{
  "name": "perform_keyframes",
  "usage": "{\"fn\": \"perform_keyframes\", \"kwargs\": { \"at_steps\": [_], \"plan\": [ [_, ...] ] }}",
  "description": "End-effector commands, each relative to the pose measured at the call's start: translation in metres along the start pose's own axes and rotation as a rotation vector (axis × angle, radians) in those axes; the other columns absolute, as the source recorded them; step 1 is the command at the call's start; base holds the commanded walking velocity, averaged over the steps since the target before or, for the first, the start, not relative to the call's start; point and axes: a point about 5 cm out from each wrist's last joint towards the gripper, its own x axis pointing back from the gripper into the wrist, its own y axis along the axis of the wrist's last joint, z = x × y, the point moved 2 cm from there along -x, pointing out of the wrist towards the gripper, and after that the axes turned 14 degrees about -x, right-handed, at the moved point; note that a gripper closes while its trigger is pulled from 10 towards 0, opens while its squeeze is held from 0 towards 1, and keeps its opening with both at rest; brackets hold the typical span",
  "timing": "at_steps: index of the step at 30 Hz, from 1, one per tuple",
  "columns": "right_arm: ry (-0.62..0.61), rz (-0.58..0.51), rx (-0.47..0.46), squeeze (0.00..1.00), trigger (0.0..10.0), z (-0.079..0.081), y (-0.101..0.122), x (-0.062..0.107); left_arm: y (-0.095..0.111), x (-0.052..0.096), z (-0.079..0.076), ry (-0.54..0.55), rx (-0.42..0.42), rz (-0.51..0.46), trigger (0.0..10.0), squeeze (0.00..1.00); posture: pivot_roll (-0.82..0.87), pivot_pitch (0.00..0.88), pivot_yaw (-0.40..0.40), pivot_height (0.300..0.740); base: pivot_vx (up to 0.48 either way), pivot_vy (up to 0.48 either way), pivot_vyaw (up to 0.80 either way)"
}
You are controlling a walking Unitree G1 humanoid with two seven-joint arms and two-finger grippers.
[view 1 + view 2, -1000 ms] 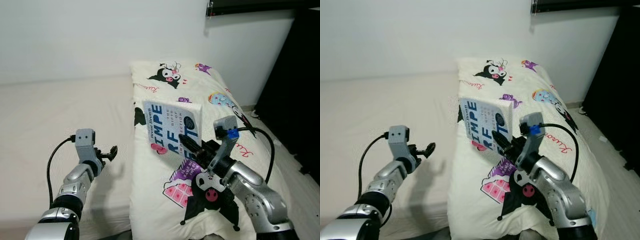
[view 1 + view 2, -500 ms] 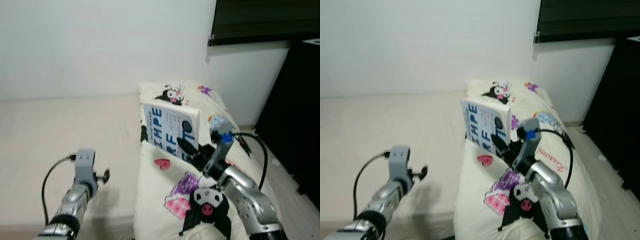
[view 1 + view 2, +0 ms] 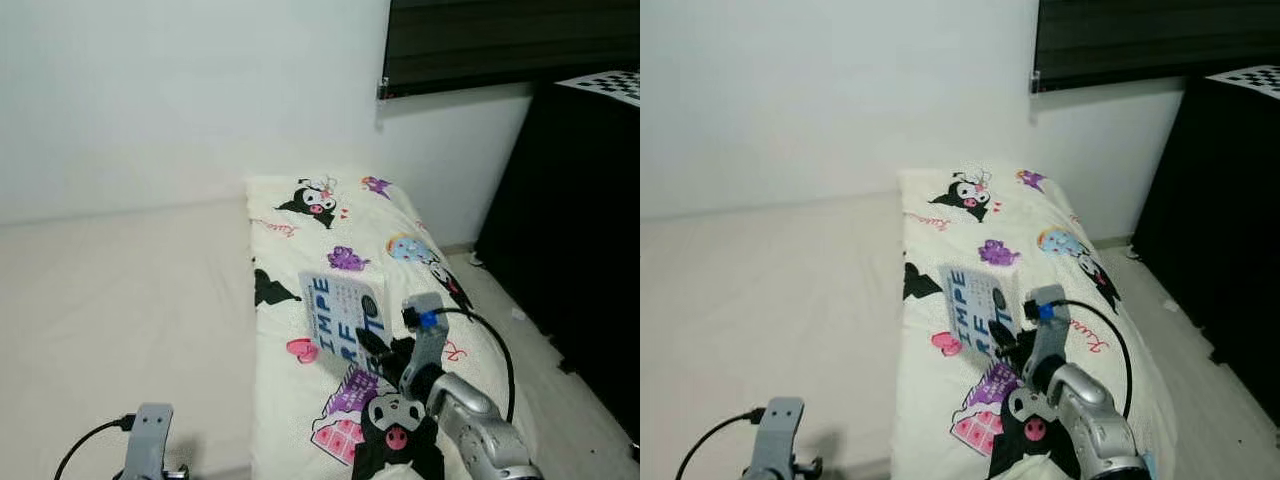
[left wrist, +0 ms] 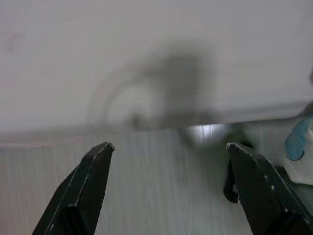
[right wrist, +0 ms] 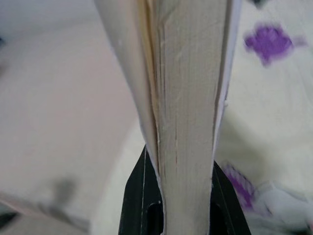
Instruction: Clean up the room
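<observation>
One white paperback book (image 3: 345, 320) pinched upright in the right gripper (image 3: 378, 352) above the cartoon-print quilt (image 3: 330, 235), left gripper (image 4: 168, 166) low beside the bed, fingers spread wide.

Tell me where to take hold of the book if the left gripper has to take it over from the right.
Probably the free top edge of the book, coming from above. It stands upright over the printed quilt, and the right gripper already clamps its lower edge, one finger on each cover, so only the upper part is open. The left gripper is open.
</observation>
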Motion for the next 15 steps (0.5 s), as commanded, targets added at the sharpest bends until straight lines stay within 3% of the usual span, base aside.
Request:
{"fn": "perform_keyframes", "kwargs": {
  "at_steps": [1, 3, 4, 9, 15],
  "plan": [
    [-0.051, 0.023, 0.020, 0.00, 8.9, -0.009, -0.012, -0.001, -0.017, 0.002, 0.001, 0.016, 0.031, 0.073, 10.0, 0.00, 0.01, 0.008, 0.027, 0.740, -0.368, 0.311, 0.00],
    [-0.070, 0.030, 0.022, 0.00, 8.9, -0.013, -0.015, -0.001, -0.018, 0.002, 0.002, 0.020, 0.035, 0.082, 10.0, 0.00, 0.01, 0.008, 0.027, 0.740, -0.368, 0.311, 0.00],
    [-0.079, 0.050, 0.051, 0.00, 10.0, -0.014, -0.018, -0.001, -0.019, 0.002, 0.004, 0.027, 0.037, 0.086, 10.0, 0.00, 0.01, 0.002, 0.025, 0.740, -0.368, 0.315, 0.75],
    [-0.046, 0.045, 0.085, 0.00, 10.0, -0.008, -0.014, -0.008, -0.021, 0.003, 0.011, 0.051, 0.017, 0.098, 10.0, 0.00, 0.02, 0.000, 0.024, 0.740, -0.376, 0.302, 0.74],
    [0.004, 0.031, 0.103, 0.00, 10.0, 0.000, -0.014, -0.017, -0.024, 0.003, 0.006, 0.025, -0.006, 0.102, 10.0, 0.00, 0.02, 0.000, 0.024, 0.740, 0.000, 0.000, 0.74]
  ]
}}
